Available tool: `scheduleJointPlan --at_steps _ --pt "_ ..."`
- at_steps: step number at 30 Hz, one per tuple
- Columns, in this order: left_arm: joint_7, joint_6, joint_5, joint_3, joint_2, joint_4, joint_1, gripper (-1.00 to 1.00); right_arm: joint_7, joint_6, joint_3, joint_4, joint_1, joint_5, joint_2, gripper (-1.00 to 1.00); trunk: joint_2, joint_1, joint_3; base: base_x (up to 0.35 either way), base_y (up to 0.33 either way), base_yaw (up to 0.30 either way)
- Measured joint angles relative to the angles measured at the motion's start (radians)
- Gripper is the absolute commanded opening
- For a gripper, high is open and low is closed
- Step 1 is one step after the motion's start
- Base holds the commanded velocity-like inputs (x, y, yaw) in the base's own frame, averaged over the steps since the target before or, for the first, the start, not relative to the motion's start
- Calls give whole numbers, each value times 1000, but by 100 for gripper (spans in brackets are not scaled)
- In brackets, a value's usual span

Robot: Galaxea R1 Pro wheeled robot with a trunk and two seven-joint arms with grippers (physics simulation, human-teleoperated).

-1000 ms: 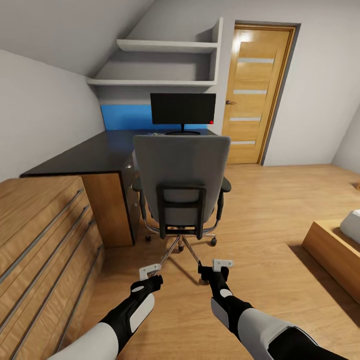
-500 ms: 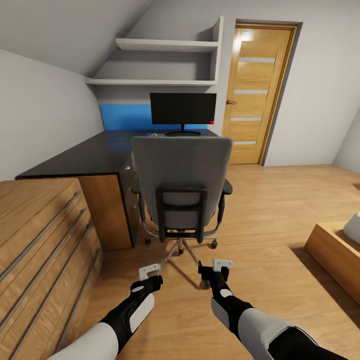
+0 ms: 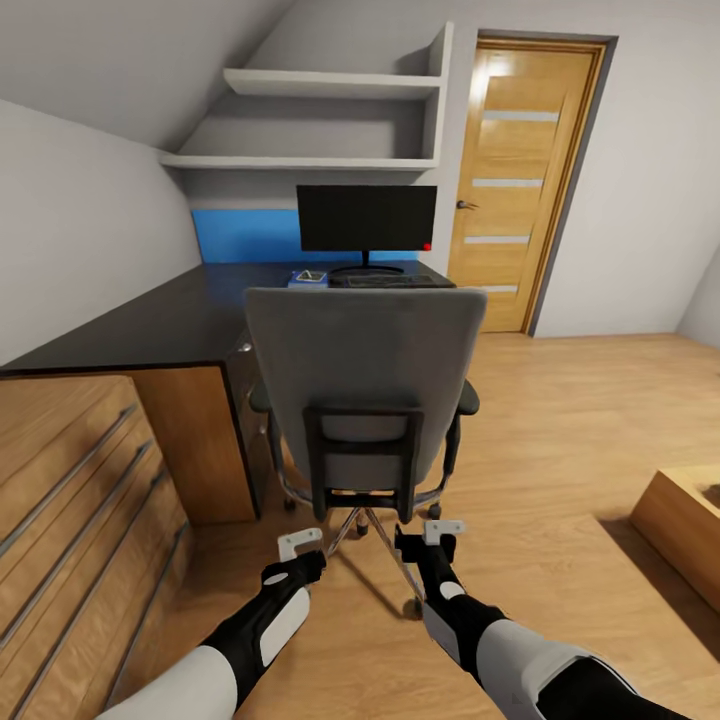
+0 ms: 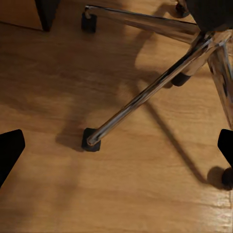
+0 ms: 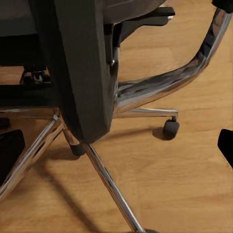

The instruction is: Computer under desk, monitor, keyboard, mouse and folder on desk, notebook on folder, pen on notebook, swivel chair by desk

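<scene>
A: Start from the head view. What stands in front?

B: The swivel chair (image 3: 366,385), its grey back turned toward the camera, right in the middle. Past it is the desk (image 3: 150,330), black top running off to the left, with the monitor (image 3: 366,218) upright at the far end.

A: Anything else on the desk?

B: The keyboard (image 3: 390,281) lies just in front of the monitor's base. Left of it is a small pale blue patch, too small to name. A wooden dresser (image 3: 80,500) with long bar handles stands near left, butting against the desk's end. A wooden door (image 3: 525,180) is far right, and two white shelves (image 3: 320,120) hang above the monitor.

A: And the arms?

B: Both reach forward low. The left gripper (image 3: 300,545) hangs above the floor (image 3: 560,420) near the chair's chrome base; the right gripper (image 3: 438,530) sits beside it. From here I cannot tell how the jaws stand.

A: Left wrist view?

B: Chrome legs of the chair's base (image 4: 145,92) cross over the wood floor, with black casters at their ends. The two dark fingertips (image 4: 9,150) sit at opposite edges, well apart, nothing between them.

A: Right wrist view?

B: The chair's black back support (image 5: 82,68) is close up, with the chrome frame curving behind it and a caster (image 5: 171,128) on the floor. The dark fingertips (image 5: 9,150) are again wide apart, gripping nothing.
</scene>
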Motion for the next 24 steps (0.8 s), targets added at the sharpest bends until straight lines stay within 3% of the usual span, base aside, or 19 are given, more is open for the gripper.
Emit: scheduleJointPlan --at_steps 1,5,11,20,24 --pt "0 -45 -3 0 0 10 0 100 0 -40 -1 0 15 22 0 100 0 0 0 84 0 0" --pt "2 -137 -7 -12 -2 49 0 100 0 -74 -1 0 29 39 0 100 0 0 0 46 0 0" --pt "3 -233 -8 -56 -2 83 0 100 0 -90 -1 -1 34 48 0 100 0 0 0 10 0 0" --pt "3 -240 -7 -64 -2 86 1 100 0 -92 -2 0 35 50 -1 100 0 0 0 7 0 0" --pt "2 -240 -8 -66 -3 86 0 100 0 -92 -2 0 35 50 -1 100 0 0 0 202 0 0"
